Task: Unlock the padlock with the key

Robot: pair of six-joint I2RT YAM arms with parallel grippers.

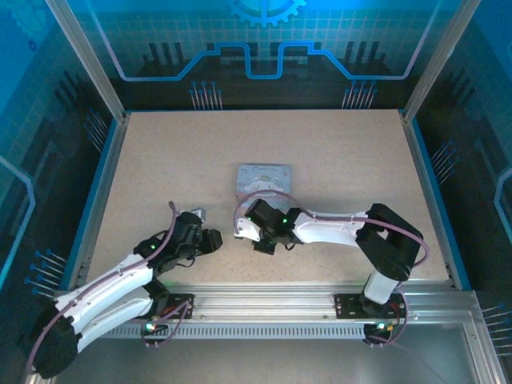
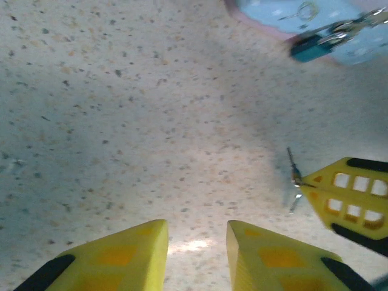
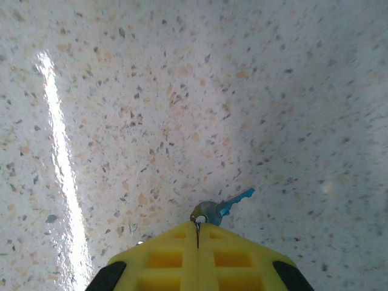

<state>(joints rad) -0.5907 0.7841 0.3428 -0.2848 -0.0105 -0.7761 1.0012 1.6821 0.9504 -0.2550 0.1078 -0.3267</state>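
Note:
The padlock (image 2: 314,46), a small dark teal body with a silvery shackle, lies on the pale printed tin (image 2: 357,51) at the top right of the left wrist view. My right gripper (image 3: 197,225) is shut on the key (image 3: 219,209). The key's round head sits at the fingertips and its blue-tinted blade sticks out to the right, just above the table. In the left wrist view the key (image 2: 295,177) shows as a thin sliver at the tip of the right gripper's fingers (image 2: 348,200). My left gripper (image 2: 197,228) is open and holds nothing.
The tin (image 1: 264,179) sits mid-table, just beyond both grippers. The left gripper (image 1: 200,215) and the right gripper (image 1: 239,230) hover close together over the speckled tabletop (image 1: 176,160). A blue-edged frame borders the table.

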